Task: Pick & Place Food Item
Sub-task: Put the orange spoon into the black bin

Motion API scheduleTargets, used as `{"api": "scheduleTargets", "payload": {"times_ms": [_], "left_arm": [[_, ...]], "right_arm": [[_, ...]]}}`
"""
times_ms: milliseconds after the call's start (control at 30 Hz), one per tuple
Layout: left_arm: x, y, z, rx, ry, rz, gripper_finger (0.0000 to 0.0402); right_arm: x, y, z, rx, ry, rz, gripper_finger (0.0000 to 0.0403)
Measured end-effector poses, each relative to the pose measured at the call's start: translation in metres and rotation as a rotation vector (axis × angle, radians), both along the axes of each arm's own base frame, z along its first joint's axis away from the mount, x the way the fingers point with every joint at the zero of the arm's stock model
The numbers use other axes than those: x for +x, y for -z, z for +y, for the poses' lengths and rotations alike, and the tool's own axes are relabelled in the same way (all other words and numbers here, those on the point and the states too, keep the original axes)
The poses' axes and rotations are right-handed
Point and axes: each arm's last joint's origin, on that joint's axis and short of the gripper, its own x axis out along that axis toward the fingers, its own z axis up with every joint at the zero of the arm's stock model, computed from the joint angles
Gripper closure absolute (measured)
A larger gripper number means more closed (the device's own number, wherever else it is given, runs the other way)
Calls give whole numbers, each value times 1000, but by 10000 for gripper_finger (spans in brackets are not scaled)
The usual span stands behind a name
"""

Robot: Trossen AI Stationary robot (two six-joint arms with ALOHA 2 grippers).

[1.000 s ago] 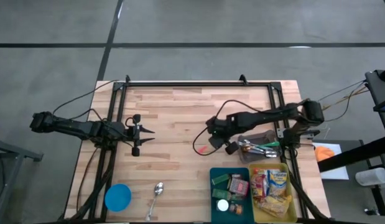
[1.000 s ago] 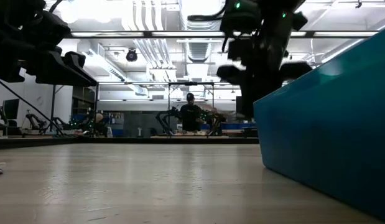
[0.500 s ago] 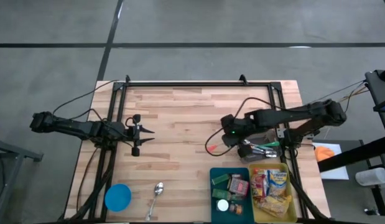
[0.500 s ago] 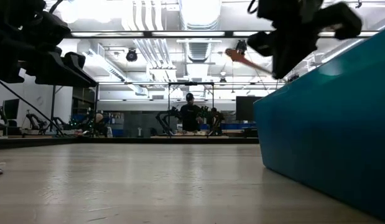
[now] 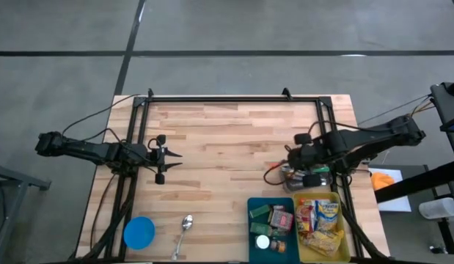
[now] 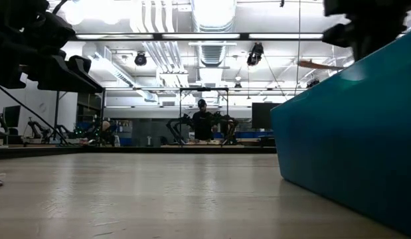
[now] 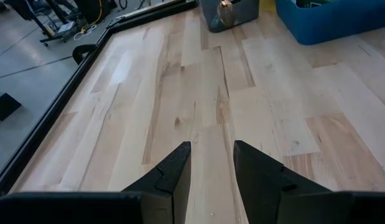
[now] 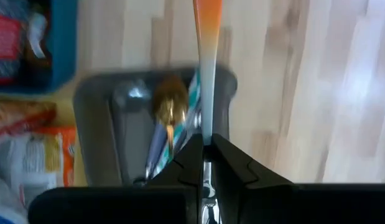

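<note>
Right gripper [image 5: 291, 163]: clenched on an orange-handled utensil [image 8: 208, 37], carried over the grey caddy [image 8: 108, 124], probably for dropping in with the cutlery there. Left gripper [image 5: 168, 156]: part open, empty, waiting at the table's [image 5: 227, 147] left side. Food packets: in the teal bin [image 5: 253, 209] and yellow bin [image 5: 345, 249]. Right wrist view alone shows the grip; high view alone shows spoon [image 5: 185, 224] and blue lid [image 5: 139, 232].

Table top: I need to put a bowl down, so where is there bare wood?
The table's middle is bare between the left gripper and right gripper. The near right corner is crowded: grey utensil tray, teal bin, yellow bin.
</note>
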Motion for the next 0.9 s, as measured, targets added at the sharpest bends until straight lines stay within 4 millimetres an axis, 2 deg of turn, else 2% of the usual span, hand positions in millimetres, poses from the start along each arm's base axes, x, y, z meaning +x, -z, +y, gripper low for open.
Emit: {"api": "scheduleTargets", "payload": {"times_ms": [167, 467, 733, 900], "left_arm": [[0, 0, 0, 0, 0, 0, 280], [0, 0, 0, 0, 0, 1, 280], [0, 1, 0, 1, 0, 8, 280], [-1, 1, 0, 2, 0, 14, 280]], "right_arm": [[-19, 12, 1, -15, 24, 66, 385], [-42, 48, -3, -51, 9, 210, 385], [-34, 51, -1, -53, 9, 216, 385], [-29, 66, 1, -66, 3, 269, 385]]}}
